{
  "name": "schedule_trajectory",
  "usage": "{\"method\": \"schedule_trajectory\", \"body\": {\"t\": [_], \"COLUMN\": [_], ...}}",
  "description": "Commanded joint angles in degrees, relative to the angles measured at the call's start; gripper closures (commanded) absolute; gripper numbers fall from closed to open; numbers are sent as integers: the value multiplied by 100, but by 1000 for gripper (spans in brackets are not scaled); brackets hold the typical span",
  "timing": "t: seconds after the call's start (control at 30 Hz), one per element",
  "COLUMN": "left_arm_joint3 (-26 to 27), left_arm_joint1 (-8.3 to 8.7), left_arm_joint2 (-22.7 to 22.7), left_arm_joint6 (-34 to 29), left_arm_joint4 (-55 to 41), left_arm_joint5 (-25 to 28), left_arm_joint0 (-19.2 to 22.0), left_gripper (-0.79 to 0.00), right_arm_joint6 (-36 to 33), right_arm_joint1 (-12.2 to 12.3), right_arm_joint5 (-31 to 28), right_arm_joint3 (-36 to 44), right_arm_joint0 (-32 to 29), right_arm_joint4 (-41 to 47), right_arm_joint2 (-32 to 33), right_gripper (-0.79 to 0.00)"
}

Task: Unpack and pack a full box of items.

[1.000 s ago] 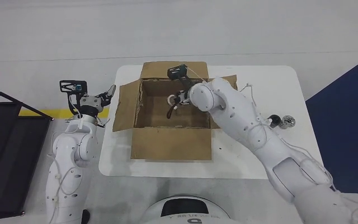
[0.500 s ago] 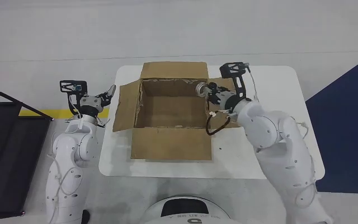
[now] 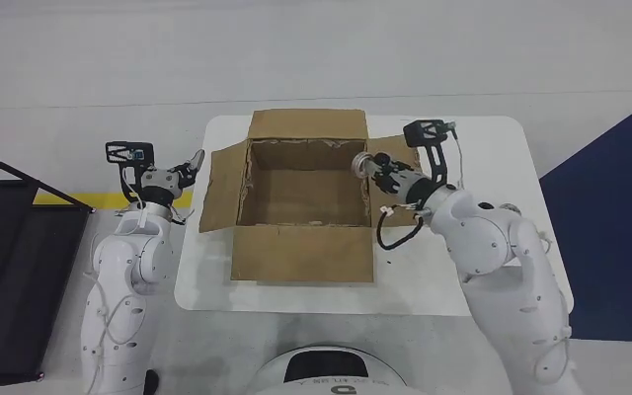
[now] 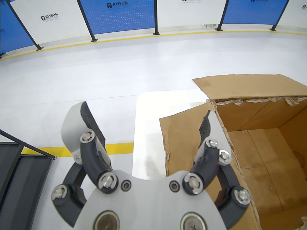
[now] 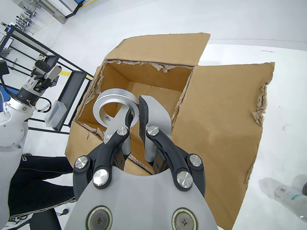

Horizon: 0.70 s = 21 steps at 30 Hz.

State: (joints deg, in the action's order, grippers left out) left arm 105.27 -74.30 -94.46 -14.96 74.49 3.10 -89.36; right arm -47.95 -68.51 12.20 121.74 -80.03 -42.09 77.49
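The right claw [image 5: 135, 111], closed on a metal ring [image 5: 115, 93], has risen out of the cardboard box [image 3: 301, 252] and now hangs above its right rim. One item is unpacked and awaits placement on the table [image 3: 474, 138]. The left claw [image 4: 146, 118] stays open beside the left flap [image 3: 222, 188].

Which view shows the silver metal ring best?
Right wrist view: the silver metal ring is close, rim pinched between the right gripper's fingers. Top view shows a small glint; left wrist view faces the cardboard box.
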Motion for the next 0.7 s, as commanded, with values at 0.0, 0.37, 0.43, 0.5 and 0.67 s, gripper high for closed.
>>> {"method": "schedule_trajectory", "body": {"t": [0.0,0.37,0.43,0.5,0.67], "left_arm_joint3": [0,0,0,0,0], "left_arm_joint1": [0,0,0,0,0], "left_arm_joint2": [0,0,0,0,0], "left_arm_joint6": [0,0,0,0,0], "left_arm_joint4": [0,0,0,0,0], "left_arm_joint5": [0,0,0,0,0], "left_arm_joint0": [0,0,0,0,0], "left_gripper": [-785,-785,-785,-785,-785], "right_arm_joint6": [179,561,569,417,146], "right_arm_joint1": [16,130,127,133,161], "right_arm_joint5": [77,-341,-489,-848,-1181], "right_arm_joint3": [158,630,427,175,-332], "right_arm_joint0": [-157,-2093,-2387,-2620,-3091], "right_arm_joint4": [-27,713,925,1267,1144], "right_arm_joint2": [223,3100,3492,3828,4371], "right_gripper": [0,0,0,0,0]}}
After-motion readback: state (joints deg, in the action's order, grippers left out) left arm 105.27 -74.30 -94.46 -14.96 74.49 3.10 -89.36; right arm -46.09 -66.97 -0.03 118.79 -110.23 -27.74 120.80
